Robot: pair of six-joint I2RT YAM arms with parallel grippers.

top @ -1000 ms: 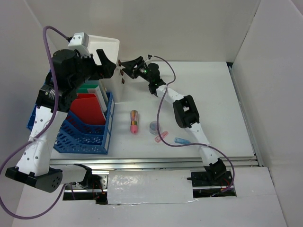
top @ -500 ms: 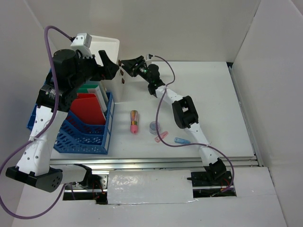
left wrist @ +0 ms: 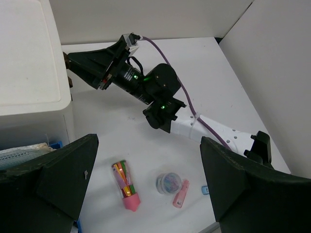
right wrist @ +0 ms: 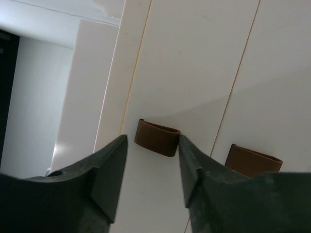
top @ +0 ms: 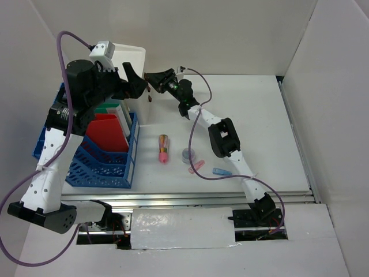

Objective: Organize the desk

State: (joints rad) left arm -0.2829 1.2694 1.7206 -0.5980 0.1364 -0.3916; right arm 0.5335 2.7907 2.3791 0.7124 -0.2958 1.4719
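Note:
The white desk [top: 259,115] carries a pink-capped tube of coloured pens [top: 164,148], a small round jar [top: 188,154], a pink clip-like piece [top: 196,167] and a small blue piece [top: 221,172]. My right gripper [top: 150,78] is at the front of the white box [top: 130,55]. In the right wrist view it [right wrist: 151,141] is open, with its jaws on either side of a brown knob [right wrist: 157,138]; the right finger is at the knob's end. My left gripper [top: 136,86] is raised beside the box, wide open and empty [left wrist: 148,140].
A blue basket [top: 104,167] with red folders [top: 106,133] stands at the left, in front of the white box. A second brown knob [right wrist: 252,160] sits right of the first. A silver rail [top: 190,199] runs along the desk's front edge. White walls enclose the desk.
My right gripper has moved a little left and closer to the box's knobs. My left arm has shifted slightly to the right. The items on the desk have not moved.

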